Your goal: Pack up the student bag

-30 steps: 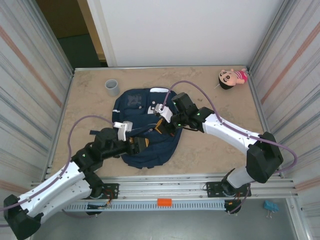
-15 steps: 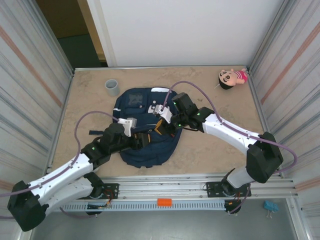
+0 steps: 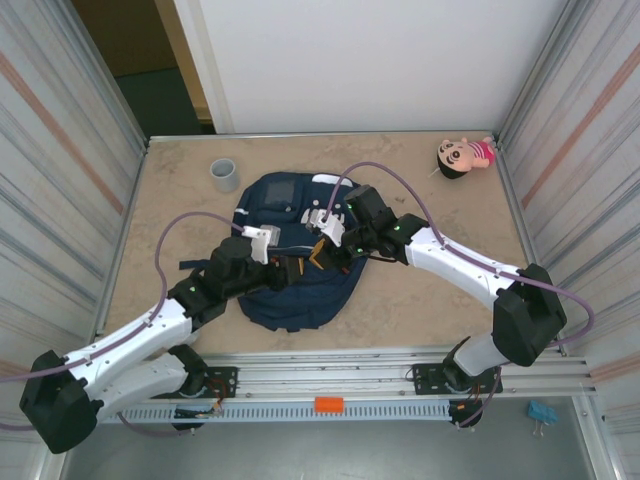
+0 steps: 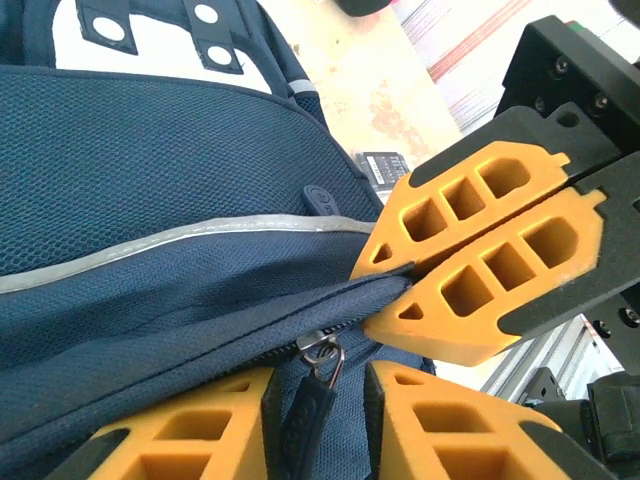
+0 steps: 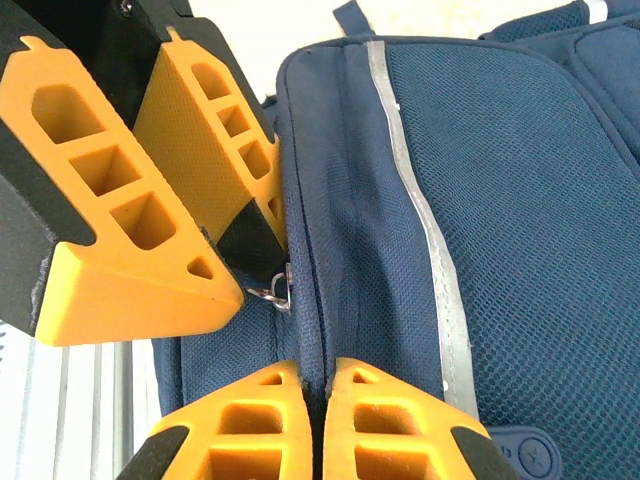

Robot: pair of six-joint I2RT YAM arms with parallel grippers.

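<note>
The student bag (image 3: 275,200) lies flat mid-table, navy with a pale stripe (image 4: 150,245). My right gripper (image 3: 320,252) is shut on a fold of the bag's fabric beside the zip seam (image 5: 316,368). Seen from the left wrist, that same right gripper (image 4: 375,295) pinches the fabric edge. My left gripper (image 3: 290,270) sits right against it. Its jaws (image 4: 318,372) stand narrowly open around the dark zipper pull (image 4: 308,415). The pull rests against one pad, with a small gap to the other. The metal zip ring (image 5: 275,290) shows beside the left gripper's fingertips (image 5: 225,295).
A grey cup (image 3: 224,174) stands at the back left. A doll (image 3: 462,156) lies in the back right corner. Ribbed metal walls close both sides. A rail (image 3: 330,370) runs along the near edge.
My left arm has moved right and forward to the right gripper, and its jaws have narrowed around the zipper pull. The bag has shifted slightly. The right gripper has held still.
</note>
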